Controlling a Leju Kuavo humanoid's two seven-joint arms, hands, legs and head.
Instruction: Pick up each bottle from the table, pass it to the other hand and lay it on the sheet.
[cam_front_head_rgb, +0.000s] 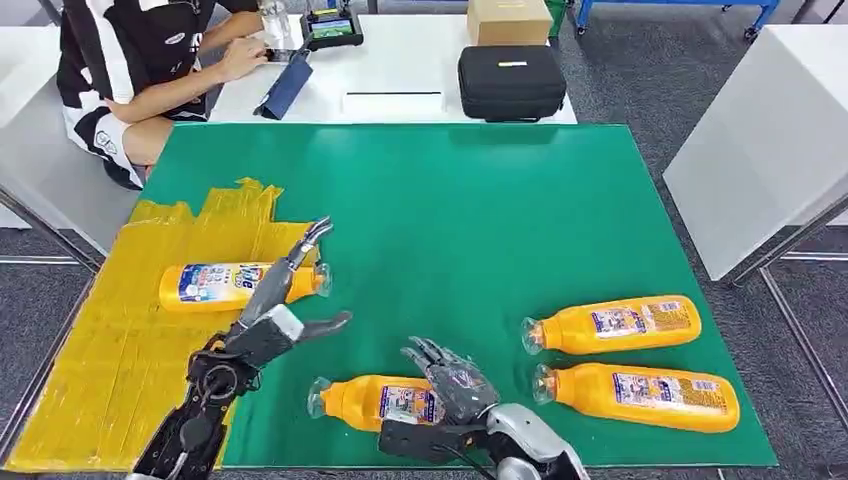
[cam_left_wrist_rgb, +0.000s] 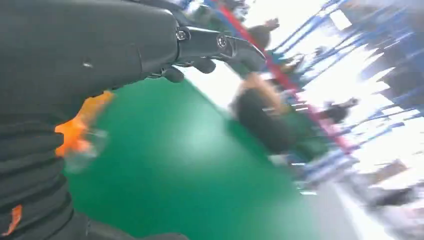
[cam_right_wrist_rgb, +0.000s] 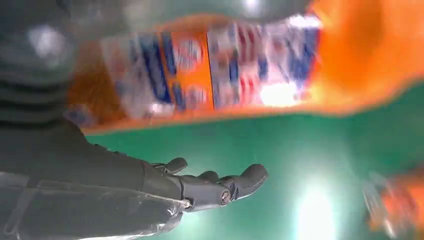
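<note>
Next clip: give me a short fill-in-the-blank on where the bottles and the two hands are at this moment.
1. The number of orange bottles lying on the yellow sheet is ____.
2. The number of orange bottles lying on the green mat is ____.
3. The right hand is over the bottle near the mat's front edge, and its fingers are ____.
4. The left hand holds ____.

Missing words: one; three; spread open; nothing

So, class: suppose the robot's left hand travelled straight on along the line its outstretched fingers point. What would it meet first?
Probably the bottle on the yellow sheet. The left hand is open, its fingers aimed up and away across that bottle's neck end. Height is hard to judge, so it might pass just above and carry on over bare green mat.
</note>
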